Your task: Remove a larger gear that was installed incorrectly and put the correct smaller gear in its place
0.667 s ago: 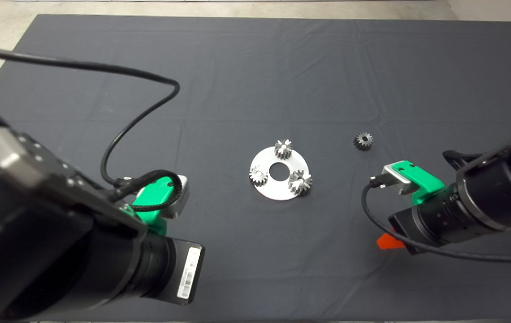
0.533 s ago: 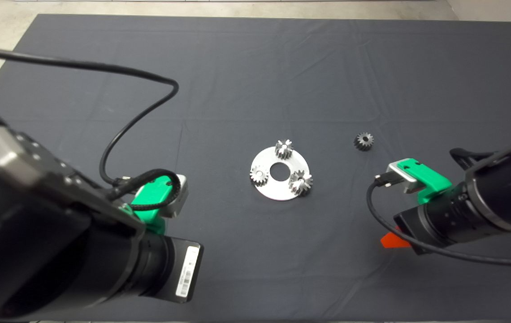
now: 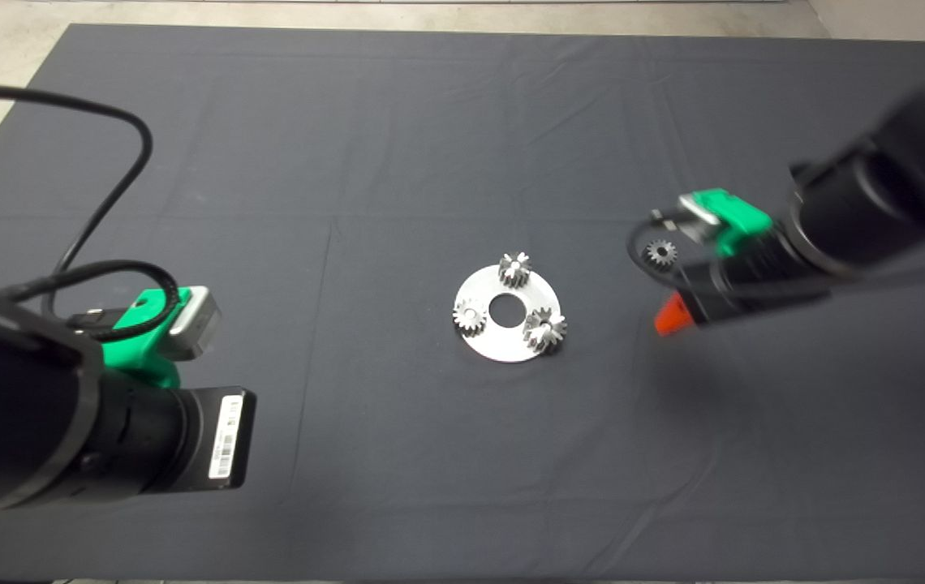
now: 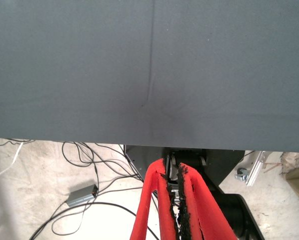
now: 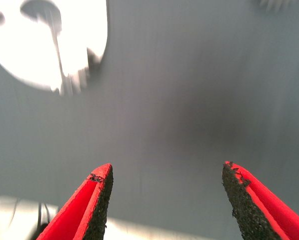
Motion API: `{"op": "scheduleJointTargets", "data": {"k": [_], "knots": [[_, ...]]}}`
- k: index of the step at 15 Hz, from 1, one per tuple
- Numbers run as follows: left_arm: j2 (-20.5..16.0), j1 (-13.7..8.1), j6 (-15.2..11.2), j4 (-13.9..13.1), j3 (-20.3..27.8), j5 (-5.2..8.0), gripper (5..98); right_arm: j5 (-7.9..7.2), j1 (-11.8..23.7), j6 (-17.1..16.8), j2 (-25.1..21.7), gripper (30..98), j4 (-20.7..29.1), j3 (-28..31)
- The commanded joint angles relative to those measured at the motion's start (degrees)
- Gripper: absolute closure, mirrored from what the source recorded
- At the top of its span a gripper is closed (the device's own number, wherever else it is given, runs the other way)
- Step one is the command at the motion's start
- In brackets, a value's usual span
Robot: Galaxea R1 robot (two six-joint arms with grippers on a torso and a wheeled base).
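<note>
Head view: right gripper (image 3: 668,315) beside smaller gear (image 3: 660,253) (jaws apart); left jaws together.

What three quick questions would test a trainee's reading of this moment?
1. True or false: the right gripper is open.
2. How many gears sit on the round plate?
3. Where is the smaller gear? A: on the plate. B: on the mat, near the right gripper. C: stacked on another gear.
Key: 1 true; 2 three; 3 B.
</note>
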Motion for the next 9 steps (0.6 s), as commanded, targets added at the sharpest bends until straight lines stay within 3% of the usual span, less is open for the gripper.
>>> {"op": "scheduleJointTargets", "data": {"k": [1,4,7,9], "knots": [[-6.20,-1.15,4.66,-1.13,0.94,4.20,98.4,-4.70,9.10,-16.46,18.79,70.3,-0.27,-27.66],[-6.13,-1.10,5.24,-1.13,0.94,4.17,98.4,-4.70,9.07,-18.94,23.51,70.3,-0.27,-33.86],[-6.04,-1.06,5.24,-1.04,0.94,4.17,98.4,-4.70,8.24,-18.21,25.71,65.9,-0.27,-33.67],[-6.13,-1.06,5.33,-1.04,0.85,4.18,98.4,-4.70,4.67,-17.97,25.71,62.5,-0.34,-31.82]]}}
